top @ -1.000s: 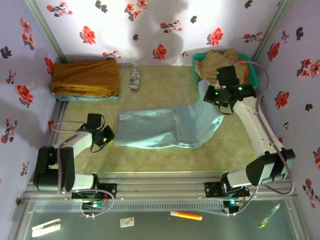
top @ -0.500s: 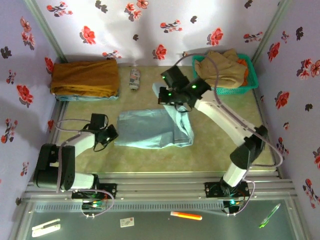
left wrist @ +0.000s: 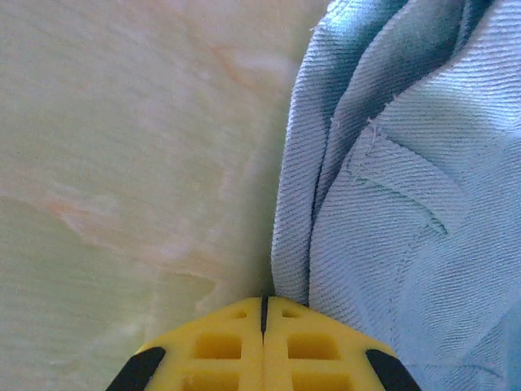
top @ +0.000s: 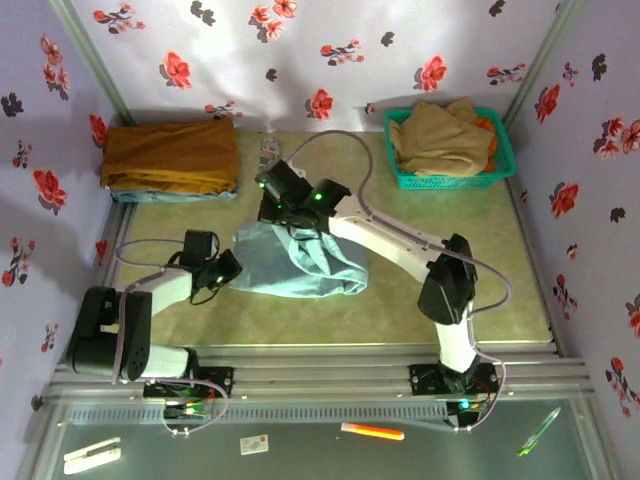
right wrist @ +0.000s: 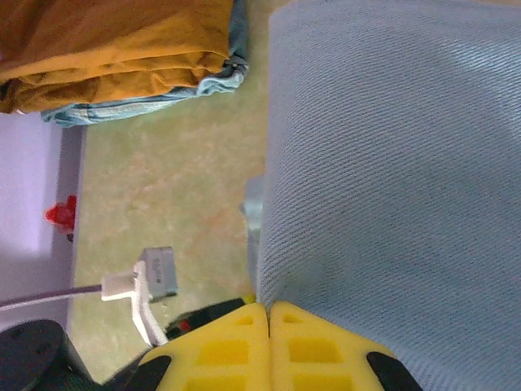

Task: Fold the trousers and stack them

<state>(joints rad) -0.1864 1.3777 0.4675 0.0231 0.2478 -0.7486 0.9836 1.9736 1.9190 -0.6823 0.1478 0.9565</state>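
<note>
swept leftward, our right gripper [top: 290, 208] is doubling the trousers [top: 305, 265] over, left of the table [top: 480, 270] centre; we see both jaws clamped on cloth; left gripper [top: 228, 268] pins the near-left corner, long axis running left-right

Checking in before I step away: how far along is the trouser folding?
Done: the trousers are partly doubled over, the upper layer still in the air. In hand: the right gripper holds the upper layer's end near the left gripper, shut on the other edge. Left: lay it down, fold smaller, stack on the mustard pile.
</note>
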